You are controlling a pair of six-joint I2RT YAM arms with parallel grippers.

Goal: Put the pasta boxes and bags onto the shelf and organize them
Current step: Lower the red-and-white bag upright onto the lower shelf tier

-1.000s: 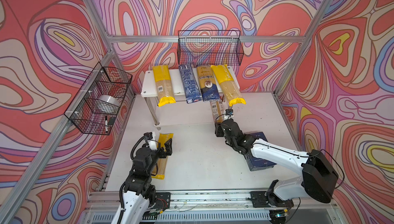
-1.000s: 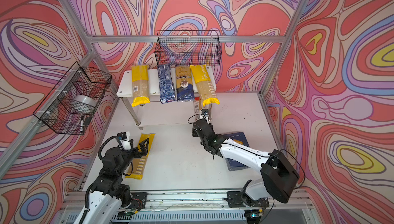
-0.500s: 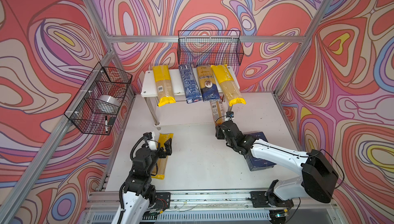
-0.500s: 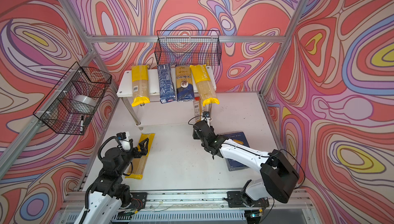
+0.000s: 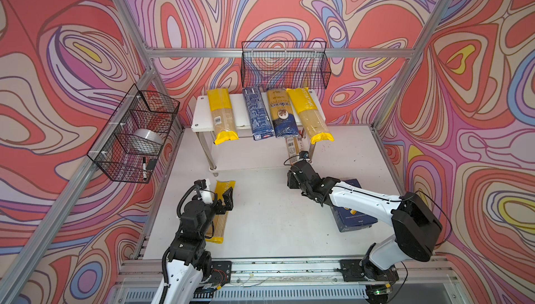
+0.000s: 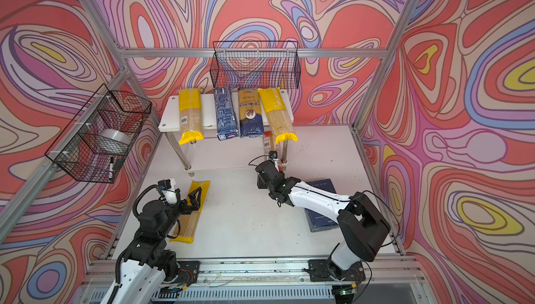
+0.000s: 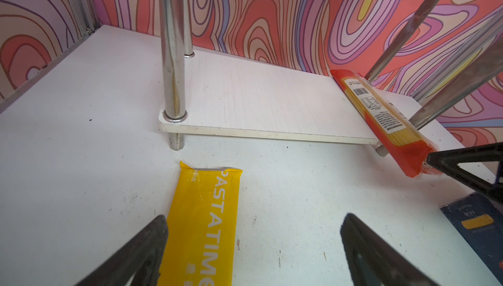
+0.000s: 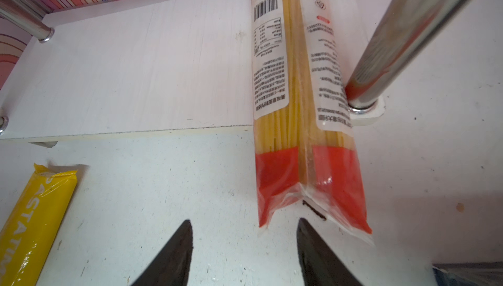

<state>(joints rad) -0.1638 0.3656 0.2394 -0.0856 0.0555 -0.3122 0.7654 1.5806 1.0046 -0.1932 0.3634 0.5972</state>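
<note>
all but touching the red-ended packet (image 8: 299, 94) with the right gripper (image 8: 243, 220), spread and empty; facing along its long axis, where overhanging the shelf's (image 8: 122, 80) front edge.

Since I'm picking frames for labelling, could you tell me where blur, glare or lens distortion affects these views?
Right wrist view: the right end effector is dark and soft-edged; the chrome leg mirrors red wall colour; the red-ended packet label is legible. Left wrist view: wide-angle stretch tilts the far legs; the yellow packet is crisp. Both top views: even light, faint shadows.
</note>
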